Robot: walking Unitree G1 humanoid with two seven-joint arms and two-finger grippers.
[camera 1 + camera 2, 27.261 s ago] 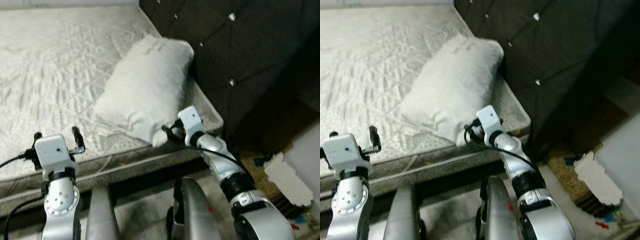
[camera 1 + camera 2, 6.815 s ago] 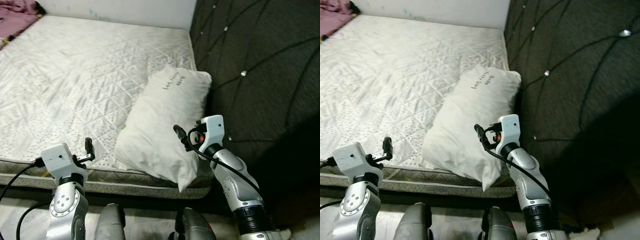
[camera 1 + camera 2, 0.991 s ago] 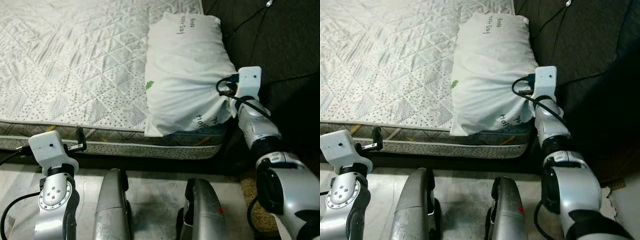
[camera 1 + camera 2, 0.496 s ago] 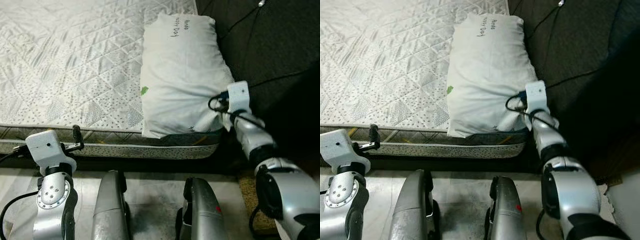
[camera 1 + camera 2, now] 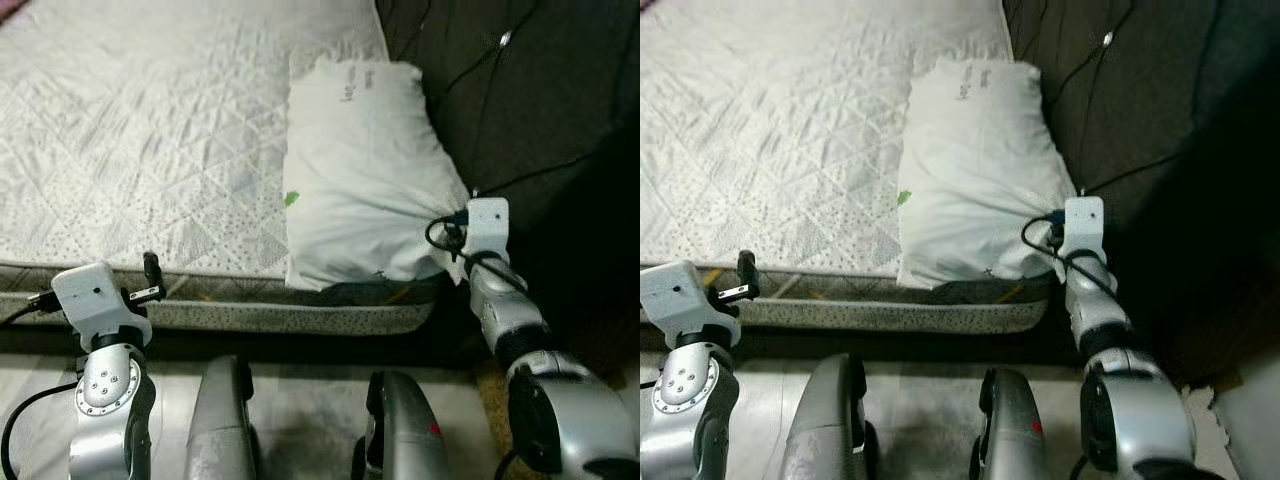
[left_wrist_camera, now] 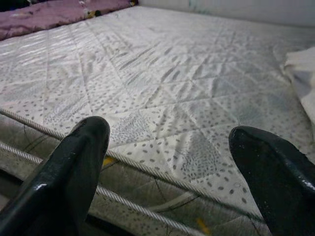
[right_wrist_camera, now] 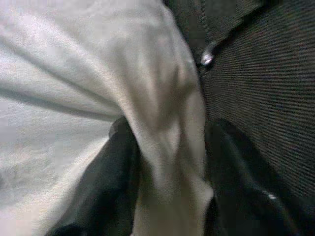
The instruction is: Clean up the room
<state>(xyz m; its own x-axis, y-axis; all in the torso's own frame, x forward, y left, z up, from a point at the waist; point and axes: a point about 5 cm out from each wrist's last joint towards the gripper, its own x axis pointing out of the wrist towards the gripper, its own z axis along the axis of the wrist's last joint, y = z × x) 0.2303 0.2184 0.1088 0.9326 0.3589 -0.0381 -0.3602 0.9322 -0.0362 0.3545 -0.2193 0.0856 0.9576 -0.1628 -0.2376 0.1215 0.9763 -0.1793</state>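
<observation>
Right claw (image 7: 167, 162) pinches pillow (image 5: 365, 190) corner at mattress (image 5: 150, 150) edge; left claw (image 6: 172, 167) open, empty.

Pillow at the head of the bed

The white stuffed pillow (image 5: 365, 180) lies on the quilted white mattress (image 5: 150, 130), at its right edge against the dark tufted headboard (image 5: 520, 90). The right gripper (image 7: 167, 162) pinches the pillow's near right corner; the left gripper (image 6: 172, 162) sits before the mattress's near edge, left.
</observation>
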